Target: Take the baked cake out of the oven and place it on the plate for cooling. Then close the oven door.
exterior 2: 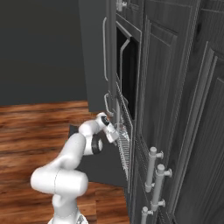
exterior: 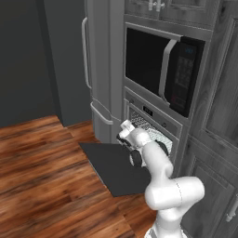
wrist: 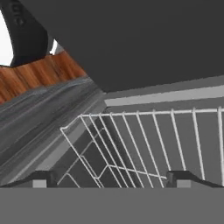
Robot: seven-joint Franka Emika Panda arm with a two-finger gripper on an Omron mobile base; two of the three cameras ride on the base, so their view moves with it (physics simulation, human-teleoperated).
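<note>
The oven (exterior: 153, 128) sits built into the grey cabinet wall, its control strip with a small black display directly under the black microwave (exterior: 162, 69). The oven door (exterior: 114, 167) is dropped fully open, lying flat as a dark panel that reaches out from the oven's mouth over the wooden floor (exterior: 42, 176). Inside the oven a white wire rack (wrist: 144, 144) shows, its front edge near the opening. The pincer (wrist: 113, 177) is at the oven's mouth, just above the lowered door and pointed in at the rack; its two dark tips stand wide apart with nothing between them. To the left of the oven stands a tall grey refrigerator (exterior: 100, 69) with curved handles.
</note>
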